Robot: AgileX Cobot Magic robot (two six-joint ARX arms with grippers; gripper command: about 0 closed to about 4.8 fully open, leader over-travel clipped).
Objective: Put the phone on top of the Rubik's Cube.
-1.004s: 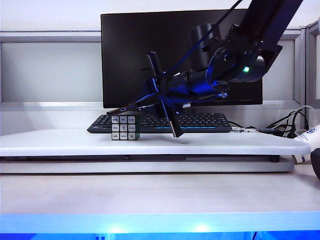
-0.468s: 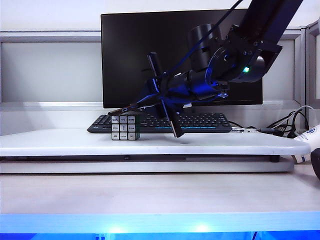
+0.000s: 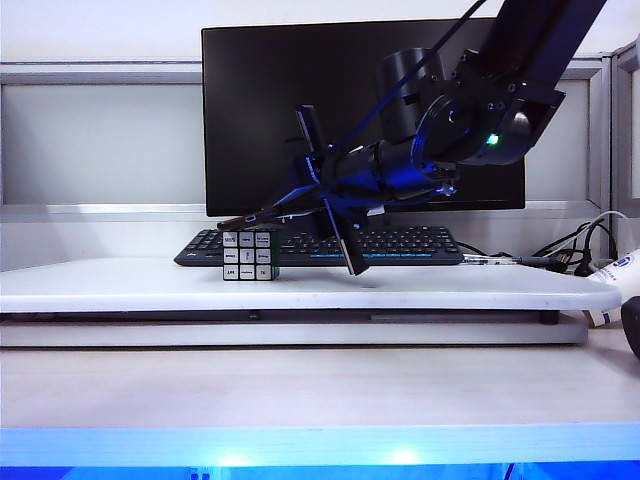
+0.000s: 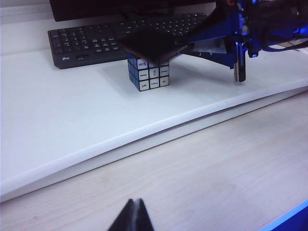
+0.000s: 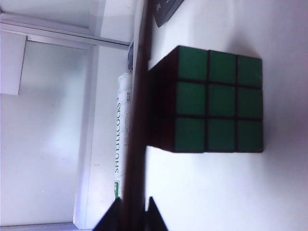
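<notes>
1. Jaws first: the right gripper (image 5: 133, 219) stands just beside the Rubik's Cube (image 4: 149, 74), its two fingers either side of one end of the phone (image 4: 151, 44), apparently clasping it. The left gripper (image 4: 131, 217) hangs low over the wooden desk, well apart, its tips pressed together on nothing.
2. Behind everything stands the monitor (image 3: 260, 110), dark and playing no part.
3. Below it, the white raised board (image 4: 72, 120) carries the work.
4. At the back of the board lies the keyboard (image 4: 86, 43), untouched.
5. Tilted over the cube's top is the phone, overhanging it; in the right wrist view it looks to be touching.
6. Under it, the cube rests square on the board.
7. My judgement: placing is nearly done; letting go and backing off without dragging the phone remain.
</notes>
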